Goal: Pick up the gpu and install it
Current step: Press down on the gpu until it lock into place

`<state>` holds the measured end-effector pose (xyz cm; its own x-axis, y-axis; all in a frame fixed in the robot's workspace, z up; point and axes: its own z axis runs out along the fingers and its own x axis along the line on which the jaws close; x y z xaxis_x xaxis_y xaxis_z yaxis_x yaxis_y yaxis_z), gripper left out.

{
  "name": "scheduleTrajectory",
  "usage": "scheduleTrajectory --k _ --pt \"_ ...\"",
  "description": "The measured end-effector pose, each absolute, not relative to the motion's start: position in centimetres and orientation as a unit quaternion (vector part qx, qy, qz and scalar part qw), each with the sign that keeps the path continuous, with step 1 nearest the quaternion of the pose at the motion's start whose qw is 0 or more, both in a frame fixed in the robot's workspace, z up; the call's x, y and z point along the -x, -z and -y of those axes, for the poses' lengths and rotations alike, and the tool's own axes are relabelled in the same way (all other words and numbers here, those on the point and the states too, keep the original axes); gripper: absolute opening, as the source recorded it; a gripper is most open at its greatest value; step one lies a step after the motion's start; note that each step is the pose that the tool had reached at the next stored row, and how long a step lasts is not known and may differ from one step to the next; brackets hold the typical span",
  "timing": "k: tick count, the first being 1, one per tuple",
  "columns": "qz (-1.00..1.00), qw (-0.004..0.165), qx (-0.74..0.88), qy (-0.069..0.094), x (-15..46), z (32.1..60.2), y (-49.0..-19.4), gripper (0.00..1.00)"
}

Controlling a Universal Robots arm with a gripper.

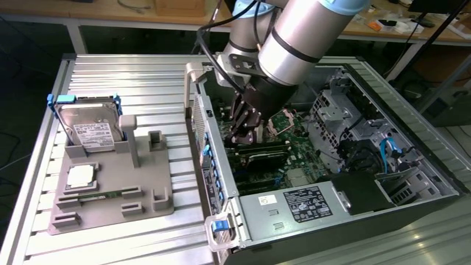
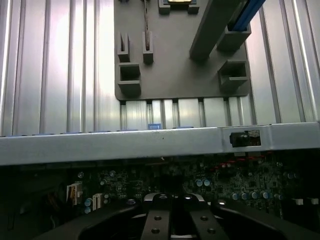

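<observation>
The table (image 1: 118, 72) is ribbed aluminium with a bright, satin sheen. The holder (image 1: 110, 193) is matt grey plastic with moulded slots. The hard drive (image 1: 92, 130) has a brushed silver metal face, a white paper label and blue plastic tabs. The CPU (image 1: 79, 175) shows a dull silver metal lid. The case (image 1: 412, 165) is grey sheet metal with a black outer skin. The motherboard (image 1: 294, 146) is green, with small metallic parts. The gpu (image 1: 257, 156) is matt black. The arm (image 1: 301, 38) is smooth, glossy silver metal. The gripper (image 2: 172, 220) is black, semi-gloss, with visible screws.
</observation>
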<state>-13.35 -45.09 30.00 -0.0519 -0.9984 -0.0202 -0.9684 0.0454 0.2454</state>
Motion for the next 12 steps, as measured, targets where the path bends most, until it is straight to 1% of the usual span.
scheduleTrajectory --k 8,12 --pt "0.719 0.081 -0.684 0.094 13.73 45.09 -30.21 0.11" --pt "0.719 0.089 -0.682 0.102 13.59 45.1 -30.27 0.11"
